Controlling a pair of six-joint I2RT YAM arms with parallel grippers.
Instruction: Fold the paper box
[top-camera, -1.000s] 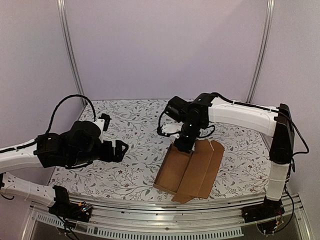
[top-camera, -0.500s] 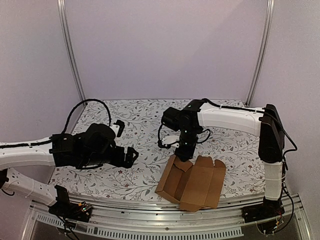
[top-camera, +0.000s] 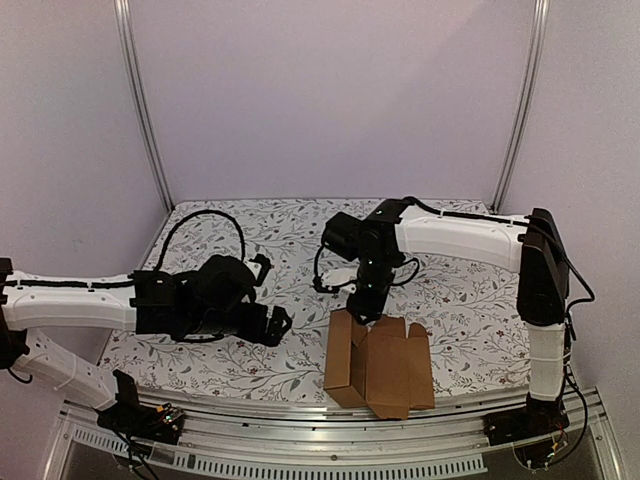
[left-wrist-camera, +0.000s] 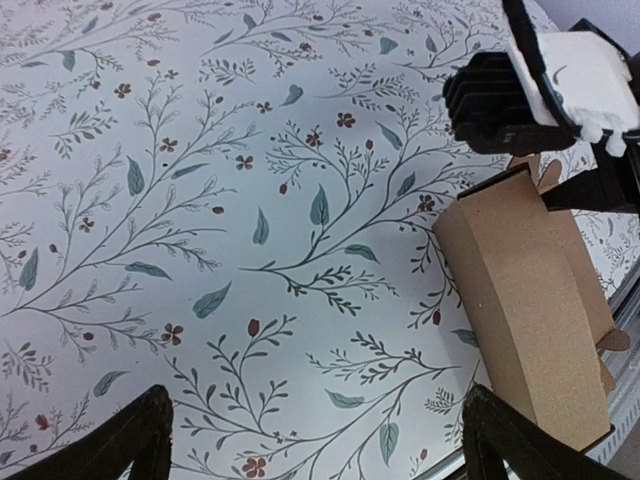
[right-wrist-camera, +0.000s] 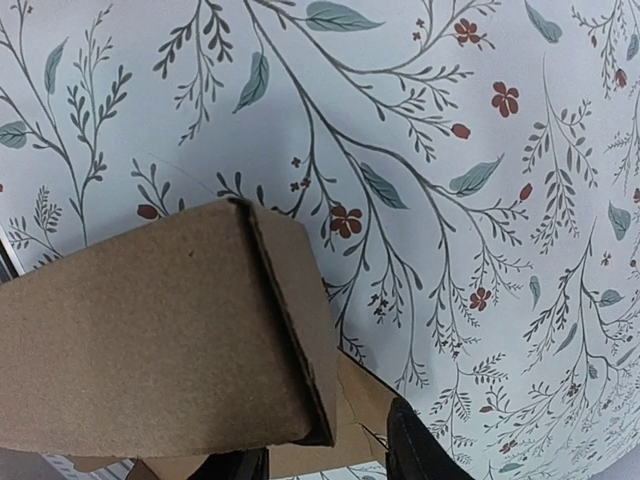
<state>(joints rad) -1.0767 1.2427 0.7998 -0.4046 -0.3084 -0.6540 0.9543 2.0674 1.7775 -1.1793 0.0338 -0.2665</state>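
Note:
The paper box (top-camera: 378, 362) is plain brown cardboard, standing half-formed near the table's front edge with its flaps up. In the left wrist view the paper box (left-wrist-camera: 530, 300) lies at the right. My right gripper (top-camera: 362, 310) hangs over the box's far top edge. In the right wrist view the box wall (right-wrist-camera: 150, 340) and a flap reach in between the right gripper's (right-wrist-camera: 325, 462) parted fingers; the jaws stand wider than the cardboard. My left gripper (top-camera: 278, 325) is open just left of the box with nothing in it. In its own view the left gripper (left-wrist-camera: 325, 450) has only tablecloth between its fingers.
The table (top-camera: 250, 240) carries a white cloth with a leaf and flower print. A metal rail (top-camera: 300, 440) runs along the near edge, close in front of the box. Upright metal posts (top-camera: 140, 110) stand at the back corners in front of plain walls.
The box has gone from lying flat and open to standing up as a tube. The right gripper's jaws have parted. The left arm has reached to the right, closer to the box.

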